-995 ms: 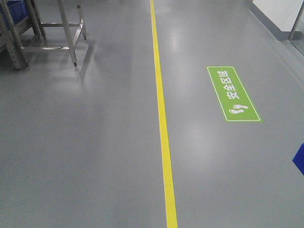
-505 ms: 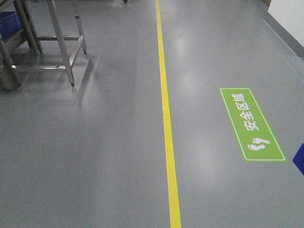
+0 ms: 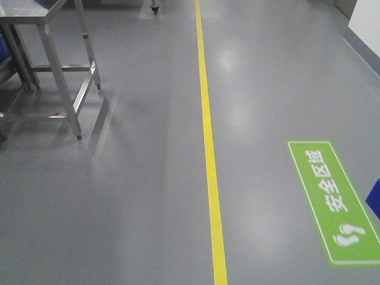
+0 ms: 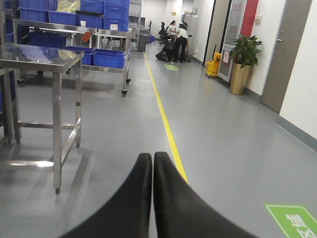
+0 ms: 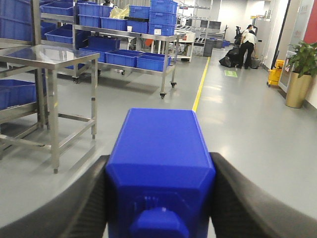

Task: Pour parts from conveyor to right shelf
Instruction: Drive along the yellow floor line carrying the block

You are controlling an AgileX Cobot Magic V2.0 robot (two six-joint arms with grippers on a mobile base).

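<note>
1. Right gripper (image 5: pixel 161 196) first: its two black fingers (image 5: pixel 74 198) are clamped on the blue block (image 5: pixel 158 144), one on each side, and the block fills the gap between them.
2. The block sits level in that grip, with its round-edged stud (image 5: pixel 159 224) facing the wrist camera and its long body pointing away down the aisle.
3. So the block is up in the right gripper, above the grey floor (image 3: pixel 119 196) and resting on nothing else.
4. Over to the left gripper (image 4: pixel 152 158): the fingertips are pressed together, closed on nothing, and aimed along the aisle.
5. The front view looks down at the floor, where a yellow line (image 3: pixel 209 154) runs straight away from the robot, a little right of centre.
6. A green sign (image 3: pixel 335 202) with white characters and footprints lies flat on the floor, right of the line.
7. A blue corner (image 3: pixel 374 202) pokes in at the right edge of that view; I cannot tell what it belongs to.
8. To the left stands a steel table (image 3: pixel 24 15) with a bare shiny top and a low brace between its legs, well apart from the line.
9. Beyond the table, in the right wrist view, a steel rack (image 5: pixel 163 69) on castors carries rows of blue bins (image 5: pixel 121 57), with more stacked on top.
10. Far down the aisle two people (image 4: pixel 179 39) bend over dark bags.
11. On the right wall side there is a plant (image 4: pixel 243 49) in a gold pot and a yellow mop bucket (image 4: pixel 213 67) just beside it.
</note>
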